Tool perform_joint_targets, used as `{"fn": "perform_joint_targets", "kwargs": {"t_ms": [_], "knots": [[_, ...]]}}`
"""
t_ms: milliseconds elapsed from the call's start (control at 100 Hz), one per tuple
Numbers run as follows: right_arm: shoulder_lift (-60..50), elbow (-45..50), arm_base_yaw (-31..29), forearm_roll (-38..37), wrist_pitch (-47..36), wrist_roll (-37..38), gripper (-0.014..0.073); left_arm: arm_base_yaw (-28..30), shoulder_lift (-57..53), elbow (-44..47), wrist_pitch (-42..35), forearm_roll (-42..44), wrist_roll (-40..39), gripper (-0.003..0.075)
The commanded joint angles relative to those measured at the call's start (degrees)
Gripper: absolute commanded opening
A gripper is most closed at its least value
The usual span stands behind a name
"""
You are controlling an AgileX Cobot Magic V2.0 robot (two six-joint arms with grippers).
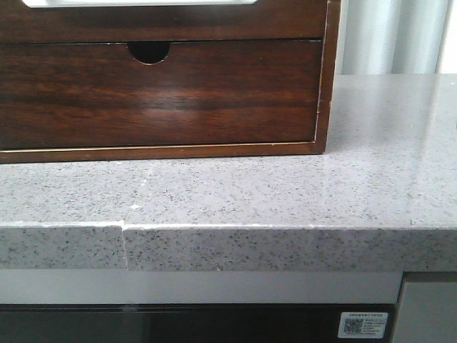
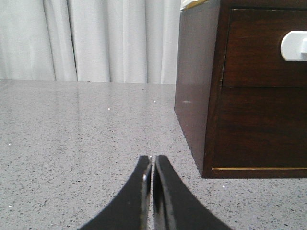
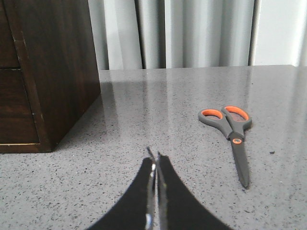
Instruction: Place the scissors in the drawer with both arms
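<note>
The drawer (image 1: 164,25) is the upper glossy dark brown front of the wooden cabinet; its wide white handle (image 1: 143,3) is just visible at the frame's upper edge. It also shows in the left wrist view (image 2: 254,48) and looks shut. The scissors (image 3: 233,135), grey with orange-lined handles, lie flat and closed on the speckled grey counter, seen only in the right wrist view. My right gripper (image 3: 154,156) is shut and empty, low over the counter between the cabinet and the scissors. My left gripper (image 2: 153,158) is shut and empty beside the cabinet's other corner. Neither gripper shows in the front view.
Below the task drawer is a second drawer (image 1: 157,93) with a small half-round notch (image 1: 148,51). The cabinet's side (image 3: 53,72) stands close to my left gripper. White curtains (image 2: 96,38) hang behind the counter. The counter's front edge (image 1: 228,227) has a seam at its left.
</note>
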Motion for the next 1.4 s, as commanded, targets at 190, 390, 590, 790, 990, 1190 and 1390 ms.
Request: {"fn": "perform_joint_targets", "kwargs": {"t_ms": [190,390,590,790,990,1190,1390], "knots": [[-1.3,1.0,-0.4,-0.6,-4.3,-0.1,-0.0069,0.2,-1.7,2.1,-4.5,-0.1,-0.5,-0.002],[-1.3,1.0,-0.4,-0.6,-4.3,-0.1,-0.0069,0.2,-1.7,2.1,-4.5,-0.1,-0.5,-0.002],[-1.3,1.0,-0.4,-0.6,-4.3,-0.1,-0.0069,0.2,-1.7,2.1,-4.5,-0.1,-0.5,-0.002],[-1.3,1.0,-0.4,-0.6,-4.3,-0.1,-0.0069,0.2,-1.7,2.1,-4.5,-0.1,-0.5,-0.002],[-1.3,1.0,-0.4,-0.6,-4.3,-0.1,-0.0069,0.2,-1.7,2.1,-4.5,-0.1,-0.5,-0.002],[-1.3,0.2,-0.4,-0.5,-5.2,-0.1,-0.0069,0.2,-1.7,1.7,-5.1,-0.9,-0.5,-0.002],[-1.1,-5.5,-0.4,0.4,0.0,-0.1,-0.0069,0.2,-1.7,-3.6,-3.6,-3.5,-0.5,-0.002]]}}
